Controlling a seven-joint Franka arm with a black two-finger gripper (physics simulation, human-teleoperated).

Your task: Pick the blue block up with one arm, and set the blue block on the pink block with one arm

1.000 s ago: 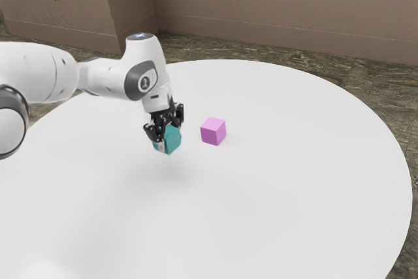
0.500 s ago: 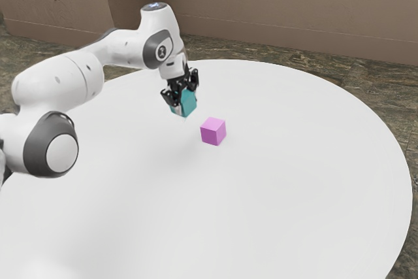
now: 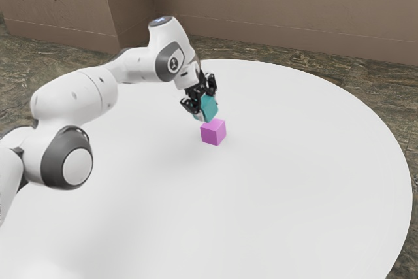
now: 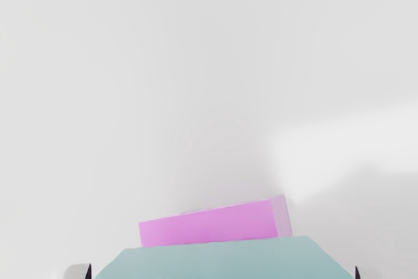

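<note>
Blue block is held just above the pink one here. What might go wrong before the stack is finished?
1. The blue block looks tilted in the end effector; released so, it may land on an edge and tumble off the pink block.
2. It seems slightly off the pink block's centre, toward the arm, so it may overhang.
3. The pink block stands free on the table; a tilted descent might nudge it aside.
</note>
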